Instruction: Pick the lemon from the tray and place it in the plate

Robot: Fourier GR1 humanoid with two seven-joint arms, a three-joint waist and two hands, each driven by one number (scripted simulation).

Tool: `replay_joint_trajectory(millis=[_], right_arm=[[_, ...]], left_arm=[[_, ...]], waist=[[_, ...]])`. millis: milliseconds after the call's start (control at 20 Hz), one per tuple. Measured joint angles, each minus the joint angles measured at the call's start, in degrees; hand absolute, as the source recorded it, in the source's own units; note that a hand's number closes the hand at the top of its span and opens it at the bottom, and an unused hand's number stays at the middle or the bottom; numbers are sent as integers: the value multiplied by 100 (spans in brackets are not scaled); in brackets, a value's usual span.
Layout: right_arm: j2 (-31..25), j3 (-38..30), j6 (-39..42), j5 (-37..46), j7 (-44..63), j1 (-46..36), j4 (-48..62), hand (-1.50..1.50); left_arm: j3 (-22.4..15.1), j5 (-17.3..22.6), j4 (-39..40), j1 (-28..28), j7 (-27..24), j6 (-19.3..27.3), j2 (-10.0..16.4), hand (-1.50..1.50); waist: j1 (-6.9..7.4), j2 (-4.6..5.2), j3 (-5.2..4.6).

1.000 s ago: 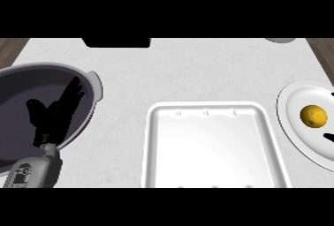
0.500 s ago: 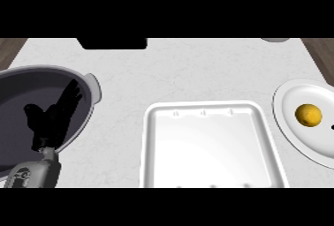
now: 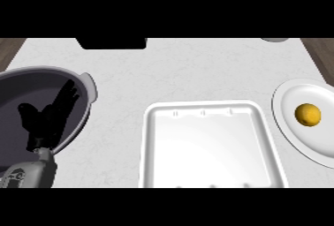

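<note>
At the far left, the left hand [image 3: 49, 117] shows above its grey forearm [image 3: 29, 174], fingers straight and pointing up, released and holding nothing. It rests over the dark pan [image 3: 88, 84] with the grey rim and has shifted a little to the left from where it stood a second ago. It takes no part in the work. At the top edge of the pale counter [image 3: 195, 70], a black block [image 3: 112, 43] sits well apart from everything else. In the middle lies the white tray [image 3: 151, 145], its floor bare, with no lemon in it. To the right, cut by the view's edge, is the white plate [image 3: 306, 141], and the lemon [image 3: 308, 114] lies on it, in its upper half and well inside the rim. The real change is at this right edge. A second ago a dark sliver, most likely the tip of the right hand, showed just beside the plate below the lemon. Half a second ago it was smaller. Now it is gone, and the right hand is out of view entirely, so whether it is released or clenched cannot be told. The lemon itself has kept its spot on the plate while that happened. As I read it, the fruit has been let go and sits steady, so the task looks complete, with only the arm's retreat left to finish.
</note>
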Motion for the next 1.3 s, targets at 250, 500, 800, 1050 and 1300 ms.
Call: replay_joint_trajectory(millis=[250, 500, 800, 1050, 1300], right_arm=[[-259, -124, 268, -197, 43, 25, 382, -150], [-557, -134, 242, -94, -298, -32, 958, -150], [-767, -36, 39, 96, -706, -132, 1589, -150], [-942, 78, -139, 272, -1056, -124, 2010, -150], [-1190, 217, -229, 433, -1196, -202, 2339, -150]], left_arm=[[-2, -38, 65, -53, -49, -30, -51, 0], [-32, -98, -10, -86, 42, 8, -101, 0], [-3, -134, 187, -274, -44, -19, -110, 0], [11, -108, 189, -303, -23, -43, -130, 0], [50, -95, 272, -334, -97, -113, -96, 0]], waist=[[41, 9, 11], [79, 27, 11], [103, 32, 28], [131, 48, 30], [152, 52, 39]])
